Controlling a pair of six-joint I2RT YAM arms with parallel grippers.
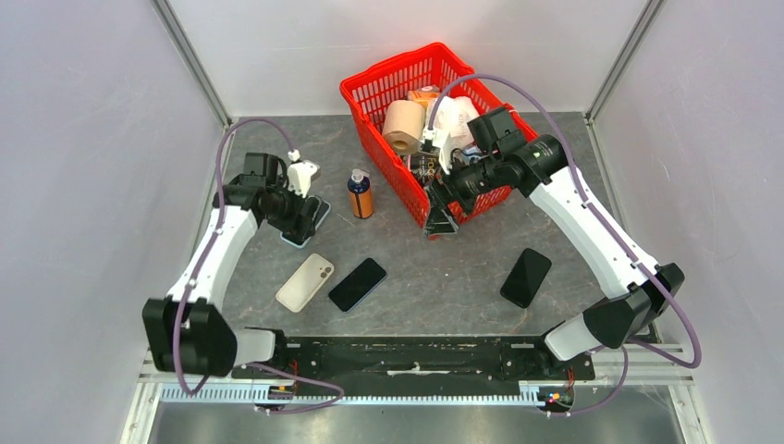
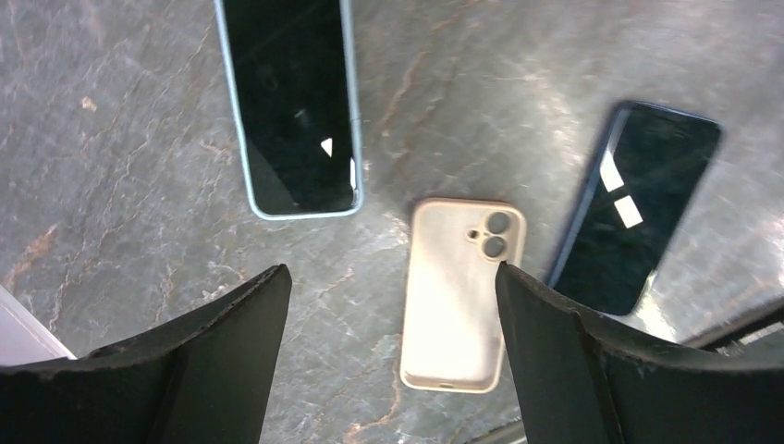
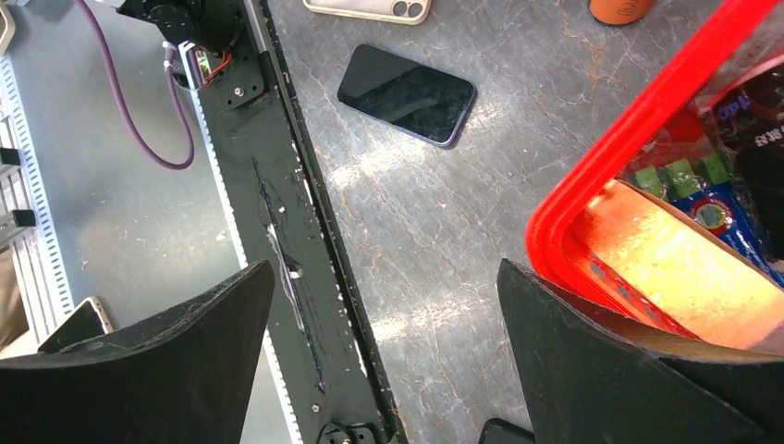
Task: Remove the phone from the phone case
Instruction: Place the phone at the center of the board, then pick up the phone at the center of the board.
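Observation:
A phone in a light blue case (image 2: 291,102) lies screen up on the grey table; in the top view (image 1: 320,214) it is mostly hidden under my left gripper (image 1: 298,222). An empty beige phone case (image 2: 460,296) lies open side up, camera holes showing, also in the top view (image 1: 305,282). A bare dark phone (image 2: 643,208) lies beside it (image 1: 357,284). My left gripper (image 2: 390,270) is open and empty, above the table. My right gripper (image 1: 441,220) is open and empty (image 3: 384,268), at the red basket's near corner.
A red basket (image 1: 374,88) with a paper roll and packets stands at the back centre; its rim shows in the right wrist view (image 3: 638,120). An orange bottle (image 1: 361,194) stands left of it. Another black phone (image 1: 526,277) lies at the right. A black rail (image 1: 416,356) runs along the near edge.

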